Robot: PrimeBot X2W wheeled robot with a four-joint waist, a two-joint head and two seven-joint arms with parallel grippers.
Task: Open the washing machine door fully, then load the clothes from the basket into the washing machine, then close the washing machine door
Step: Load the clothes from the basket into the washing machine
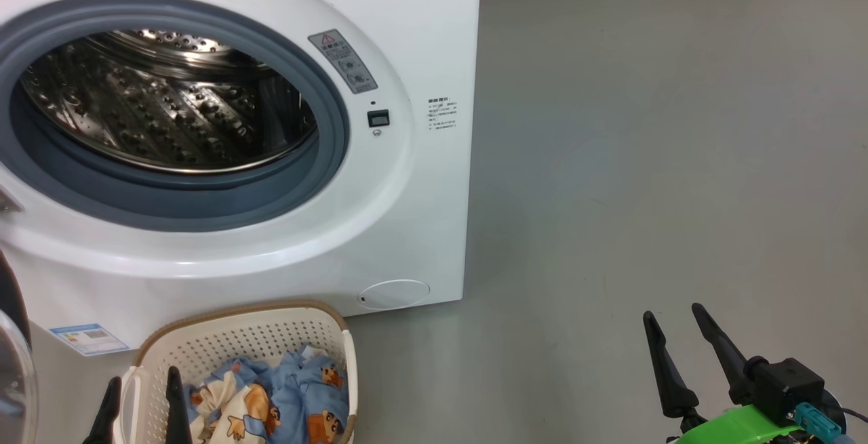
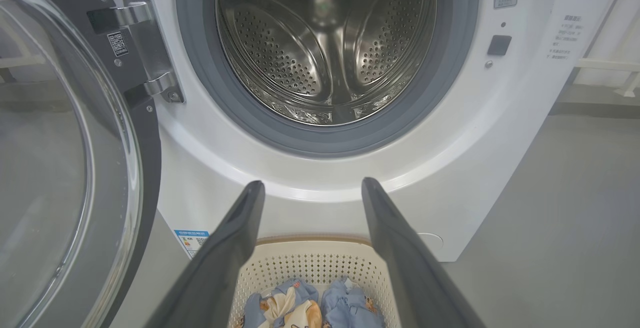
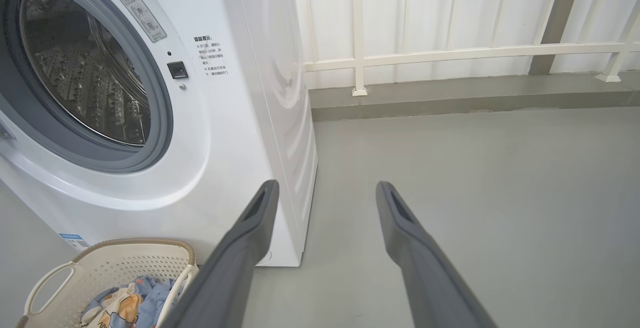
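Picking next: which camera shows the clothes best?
Head view: the clothes lie plainly in the basket, cartoon prints visible. The left wrist view cuts them off at its bottom edge; the right wrist view shows a small patch at lower left, behind the basket's rim.

Washing machine (image 1: pixel 420 37): one, with one steel drum (image 1: pixel 163 112), one round flap (image 1: pixel 394 293), one blue label (image 1: pixel 88 339), one warning sticker (image 1: pixel 342 61).
Washing machine door (image 2: pixel 150 168): one, on one metal hinge plate (image 2: pixel 145 42) with two arms.
Basket (image 1: pixel 237 342): one.
Clothes (image 1: pixel 285 396): one bundle; the number of garments cannot be told.
Grippers: two, left gripper (image 2: pixel 312 184) and right gripper (image 1: pixel 674 312), two dark fingers (image 3: pixel 240 248) each.
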